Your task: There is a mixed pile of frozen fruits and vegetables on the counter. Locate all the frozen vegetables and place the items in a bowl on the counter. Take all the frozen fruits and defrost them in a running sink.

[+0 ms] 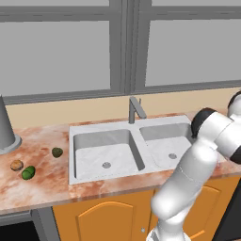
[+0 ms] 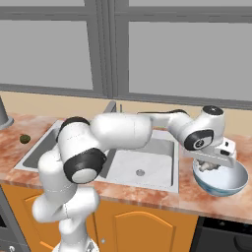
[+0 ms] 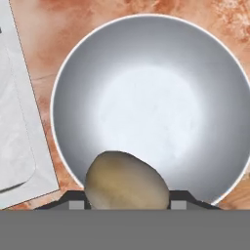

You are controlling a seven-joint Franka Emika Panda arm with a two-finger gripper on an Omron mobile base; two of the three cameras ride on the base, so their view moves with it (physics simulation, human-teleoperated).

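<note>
We hold the mushroom point(image 3: 127, 179) clenched in our pincer point(image 2: 209, 166), poised right above the bowl point(image 3: 78, 97) so it drops inside; the other 3 pieces lie far beyond the sink point(image 1: 108, 155).

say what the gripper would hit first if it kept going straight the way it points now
Most likely the inside of the bowl. The gripper points down into it from above, its jaws shut on the mushroom, so the mushroom would probably touch the bowl's floor first. The gap left is hard to judge.
</note>
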